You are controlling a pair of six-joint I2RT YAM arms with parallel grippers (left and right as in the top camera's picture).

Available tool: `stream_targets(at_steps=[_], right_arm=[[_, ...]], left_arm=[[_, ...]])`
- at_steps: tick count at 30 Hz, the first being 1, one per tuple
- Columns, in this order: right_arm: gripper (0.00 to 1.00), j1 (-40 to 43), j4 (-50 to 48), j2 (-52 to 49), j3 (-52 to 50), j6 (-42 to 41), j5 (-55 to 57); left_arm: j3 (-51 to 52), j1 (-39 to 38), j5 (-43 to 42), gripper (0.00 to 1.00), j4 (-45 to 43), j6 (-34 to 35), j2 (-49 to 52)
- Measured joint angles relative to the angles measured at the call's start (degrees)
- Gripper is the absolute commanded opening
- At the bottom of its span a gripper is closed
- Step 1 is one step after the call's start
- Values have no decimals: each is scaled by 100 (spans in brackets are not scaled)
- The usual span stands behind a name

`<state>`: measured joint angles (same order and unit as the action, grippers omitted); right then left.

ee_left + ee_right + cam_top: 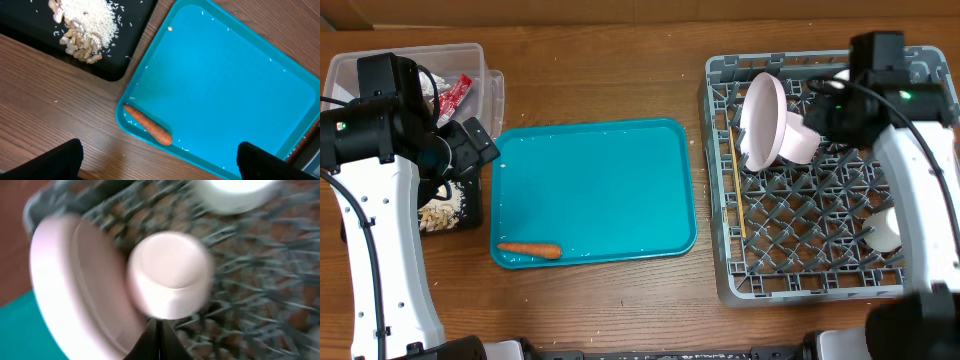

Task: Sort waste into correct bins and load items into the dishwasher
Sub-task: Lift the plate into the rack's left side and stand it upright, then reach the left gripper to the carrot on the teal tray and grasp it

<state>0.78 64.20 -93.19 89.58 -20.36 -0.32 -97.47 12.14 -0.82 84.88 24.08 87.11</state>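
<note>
Carrot (529,250) lies in the teal tray (600,190) on the wooden counter (610,80), grey dish rack (810,230) alongside. I see my left tool (160,162) spread, my right tool (159,337) pressed together.

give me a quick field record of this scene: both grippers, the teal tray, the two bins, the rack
left gripper: open, holding nothing
right gripper: shut, over the rack by a white cup; view blurred
teal tray: carrot at the front left edge, a few stray rice grains
black tray: rice and pale crumbs
clear tub: red wrapper, rest unclear
rack: white dish on edge, the cup, a chopstick
</note>
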Motion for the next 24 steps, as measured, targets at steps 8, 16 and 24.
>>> stream_targets(at_steps=[8,16,24], right_arm=[[4,-166,195,-671,-11,1735,-2131],[11,-118,315,-544,-11,1572,-1543],[21,-114,466,584,-11,1432,-1001]], left_arm=[[0,0,-2,100,37,0,0],[0,0,-2,100,98,0,0],[138,0,-94,100,321,-2,0]])
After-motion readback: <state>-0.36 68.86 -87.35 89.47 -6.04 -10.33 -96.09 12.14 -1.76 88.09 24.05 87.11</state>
